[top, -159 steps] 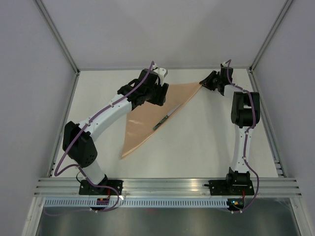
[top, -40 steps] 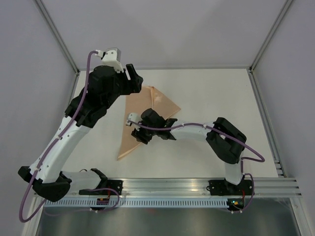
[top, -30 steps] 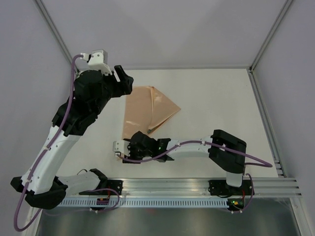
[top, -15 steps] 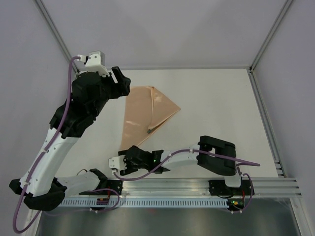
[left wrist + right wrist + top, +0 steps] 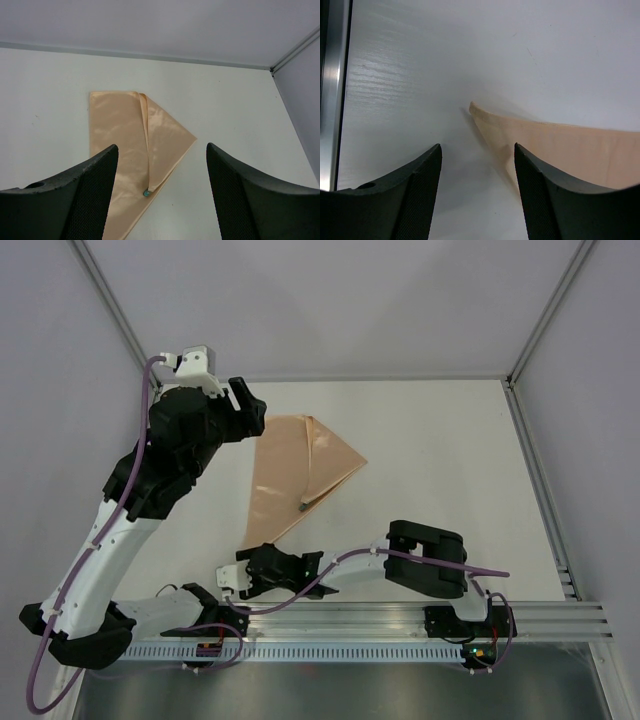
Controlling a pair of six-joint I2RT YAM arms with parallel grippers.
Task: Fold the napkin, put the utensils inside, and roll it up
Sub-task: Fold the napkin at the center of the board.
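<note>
The peach napkin (image 5: 290, 475) lies folded on the white table, with one flap laid over its right part. Only a green tip of the utensils (image 5: 303, 507) pokes out from under that flap; the rest is hidden. In the left wrist view the napkin (image 5: 117, 130) and the green tip (image 5: 146, 192) lie far below my left gripper (image 5: 162, 200), which hangs open and empty. From above, this left gripper (image 5: 250, 408) is raised by the napkin's far left corner. My right gripper (image 5: 233, 579) is low, open and empty, facing the napkin's near corner (image 5: 472, 106) without touching it.
An aluminium rail (image 5: 340, 615) runs along the near edge, just behind my right gripper. Grey walls and frame posts (image 5: 528, 340) close in the table (image 5: 450, 460) on three sides.
My right arm has pulled back from the napkin's far right corner to its near corner by the rail. A flap now covers the utensil that earlier lay bare. My left arm has risen higher.
</note>
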